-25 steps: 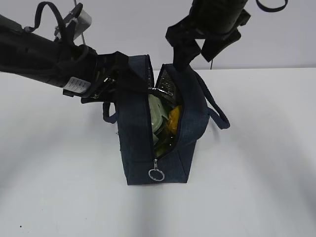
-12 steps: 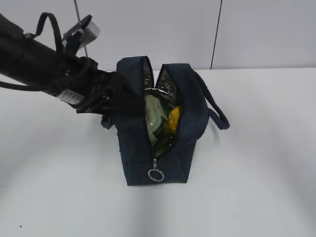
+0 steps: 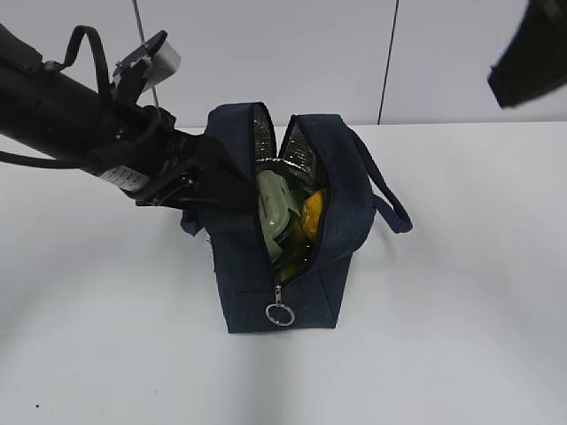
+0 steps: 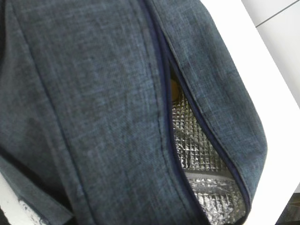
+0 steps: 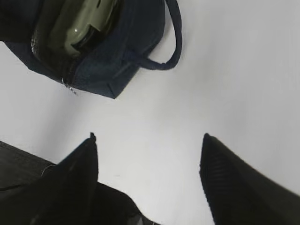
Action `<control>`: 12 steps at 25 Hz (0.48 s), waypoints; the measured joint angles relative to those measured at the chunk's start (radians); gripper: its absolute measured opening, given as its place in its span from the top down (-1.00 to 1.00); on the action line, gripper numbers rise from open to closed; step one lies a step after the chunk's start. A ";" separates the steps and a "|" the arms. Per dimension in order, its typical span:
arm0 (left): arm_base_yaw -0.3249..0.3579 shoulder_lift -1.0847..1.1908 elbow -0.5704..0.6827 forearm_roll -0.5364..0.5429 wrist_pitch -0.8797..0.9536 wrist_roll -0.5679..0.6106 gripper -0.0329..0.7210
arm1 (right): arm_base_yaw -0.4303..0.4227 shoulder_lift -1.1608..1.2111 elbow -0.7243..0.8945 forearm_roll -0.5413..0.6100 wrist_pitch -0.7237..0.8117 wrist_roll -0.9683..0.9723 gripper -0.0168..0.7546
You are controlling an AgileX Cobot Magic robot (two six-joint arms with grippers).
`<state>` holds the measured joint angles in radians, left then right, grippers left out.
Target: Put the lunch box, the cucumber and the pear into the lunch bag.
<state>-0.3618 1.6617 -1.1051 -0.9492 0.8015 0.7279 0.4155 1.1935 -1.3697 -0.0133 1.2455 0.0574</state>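
Lunch bag [image 3: 283, 235] stands upright on the white worktop [image 3: 461, 310], its long axis and zipper slit running from the near end, where the silver ring pull [image 3: 279, 313] hangs, away toward the far wall. Mouth gapes open; foil lining [image 3: 297, 150] shows at the far end. Inside the slit: pale green lid of the lunch box [image 3: 275, 208] on the left side, standing on edge, and the yellow-orange pear [image 3: 313, 212] just to its right, touching or nearly so. Something dark and glossy sits below them near the front; probably the cucumber, but too dim to confirm. Judged from this, all three items look loaded or nearly so. Left tool [image 3: 190, 173] is pressed against the bag's left wall near the top edge, so the left arm is by far the nearer. Its fingers are dark in front of the navy fabric in the exterior view, and the left wrist view is filled with navy cloth and a strip of lining, so I cannot tell whether it pinches the wall or only braces it. Right tool [image 5: 147, 159] is spread wide and empty, well apart from the bag, high over bare worktop to the bag's right; only a blurred dark corner of that arm shows in the exterior view. One loop handle [image 3: 390, 199] hangs off the right wall.
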 joint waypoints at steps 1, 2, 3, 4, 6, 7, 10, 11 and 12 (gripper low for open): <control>0.000 0.000 0.000 0.001 0.006 0.000 -0.29 | 0.000 -0.035 0.054 0.004 -0.014 0.022 -0.44; 0.000 0.000 0.000 0.007 0.015 0.000 -0.27 | 0.000 -0.068 0.097 0.013 -0.033 0.039 -0.40; 0.000 0.000 0.000 0.017 0.027 0.000 -0.25 | 0.000 -0.098 0.146 0.019 -0.051 0.059 -0.36; 0.000 0.000 0.000 0.032 0.035 0.000 -0.24 | 0.000 -0.120 0.192 0.030 -0.067 0.075 -0.32; 0.000 0.000 0.000 0.062 0.056 0.000 -0.23 | 0.000 -0.162 0.264 0.064 -0.104 0.091 -0.23; 0.000 0.000 0.000 0.075 0.062 0.000 -0.23 | 0.000 -0.175 0.298 0.088 -0.118 0.096 -0.19; 0.000 0.000 0.000 0.090 0.073 0.000 -0.23 | 0.000 -0.197 0.374 0.155 -0.173 0.100 -0.08; 0.000 -0.002 0.000 0.094 0.074 0.000 -0.23 | 0.000 -0.200 0.394 0.173 -0.187 0.100 -0.05; 0.000 -0.005 0.000 0.095 0.075 0.000 -0.23 | 0.000 -0.200 0.409 0.184 -0.207 0.100 -0.02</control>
<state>-0.3618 1.6570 -1.1051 -0.8539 0.8762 0.7279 0.4155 0.9938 -0.9610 0.1703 1.0388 0.1571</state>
